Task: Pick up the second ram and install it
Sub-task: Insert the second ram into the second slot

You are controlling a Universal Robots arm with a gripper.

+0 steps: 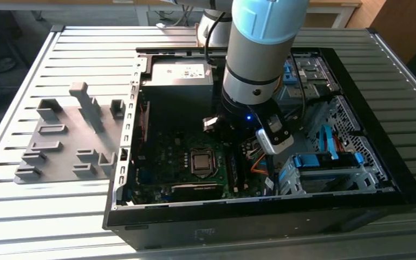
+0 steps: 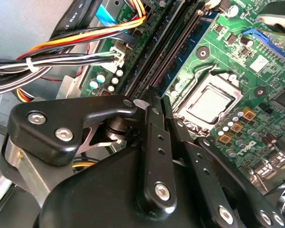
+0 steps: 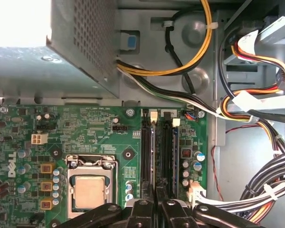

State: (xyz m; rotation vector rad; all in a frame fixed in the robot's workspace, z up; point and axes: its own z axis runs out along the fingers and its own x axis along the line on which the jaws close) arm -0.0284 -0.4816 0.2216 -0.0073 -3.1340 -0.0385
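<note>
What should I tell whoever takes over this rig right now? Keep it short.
End effector: down inside the open computer case, right over the memory slots next to the processor socket. Open or shut: shut.
Second ram: cannot tell whether it is held or already sits in a slot.
Grey slotted holder: on the table, at the exterior view's left of the case.
Done: the arm has reached the slots.
Left: check that the second ram is seated.
</note>
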